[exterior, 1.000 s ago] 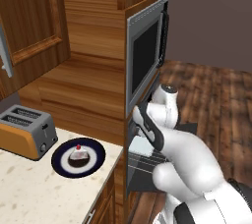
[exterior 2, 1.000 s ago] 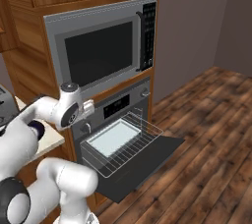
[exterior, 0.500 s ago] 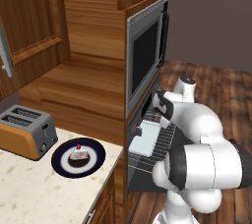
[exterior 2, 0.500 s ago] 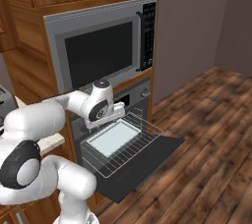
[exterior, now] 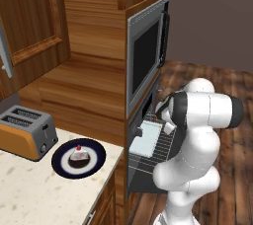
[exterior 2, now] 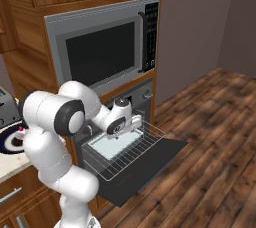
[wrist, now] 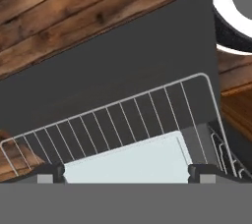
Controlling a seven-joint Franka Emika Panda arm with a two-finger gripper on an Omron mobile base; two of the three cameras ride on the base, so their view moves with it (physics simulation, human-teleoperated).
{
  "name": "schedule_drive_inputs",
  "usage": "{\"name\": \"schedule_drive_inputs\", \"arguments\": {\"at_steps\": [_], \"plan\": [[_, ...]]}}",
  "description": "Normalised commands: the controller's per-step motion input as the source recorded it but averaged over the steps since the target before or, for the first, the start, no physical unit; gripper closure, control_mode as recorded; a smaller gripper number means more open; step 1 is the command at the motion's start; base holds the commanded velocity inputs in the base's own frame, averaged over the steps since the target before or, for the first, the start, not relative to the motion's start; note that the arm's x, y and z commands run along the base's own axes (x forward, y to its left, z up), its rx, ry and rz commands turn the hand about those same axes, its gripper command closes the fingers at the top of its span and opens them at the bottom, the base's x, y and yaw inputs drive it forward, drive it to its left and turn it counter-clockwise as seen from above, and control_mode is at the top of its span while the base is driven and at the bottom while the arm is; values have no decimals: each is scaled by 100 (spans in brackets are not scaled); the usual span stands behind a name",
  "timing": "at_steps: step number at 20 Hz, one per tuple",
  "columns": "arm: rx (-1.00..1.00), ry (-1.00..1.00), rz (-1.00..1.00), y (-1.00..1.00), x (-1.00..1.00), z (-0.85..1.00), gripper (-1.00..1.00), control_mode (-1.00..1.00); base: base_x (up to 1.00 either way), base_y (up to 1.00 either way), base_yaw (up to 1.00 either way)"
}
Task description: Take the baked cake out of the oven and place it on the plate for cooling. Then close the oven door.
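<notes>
The baked cake (exterior: 78,155) sits on the plate (exterior: 59,162) on the counter, beside the toaster; the right base view has the cake (exterior 2: 20,134) and plate (exterior 2: 5,145) at its far left edge. The oven (exterior 2: 141,94) stands under the microwave with its oven door (exterior 2: 150,161) dropped flat. A wire rack (exterior 2: 131,151) is pulled out over the door and carries a pale tray (exterior 2: 114,144). My gripper (exterior 2: 116,133) hangs just above that tray, far from the cake. In the hand view the gripper (wrist: 126,174) is open, fingertips (wrist: 47,173) wide apart, over tray (wrist: 128,161) and door (wrist: 123,66).
A silver-framed microwave (exterior: 146,58) is built in above the oven. An orange and grey toaster (exterior: 24,132) stands left of the plate. Wooden cabinets surround the counter (exterior: 29,189). Wood floor (exterior 2: 215,137) lies open to the right of the door.
My arm has swung away from the counter side to the oven front, bringing the gripper down over the pulled-out rack. Cake and plate have not moved.
</notes>
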Motion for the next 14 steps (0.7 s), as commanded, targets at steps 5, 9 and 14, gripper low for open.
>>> {"name": "schedule_drive_inputs", "arguments": {"at_steps": [5,9,14], "plan": [[0,-1,3,-44,65,-38,-100,-100,0,0,0],[0,0,13,-18,56,-71,-100,-100,0,0,0],[0,-3,18,-32,32,-57,-100,-100,0,0,0]]}}
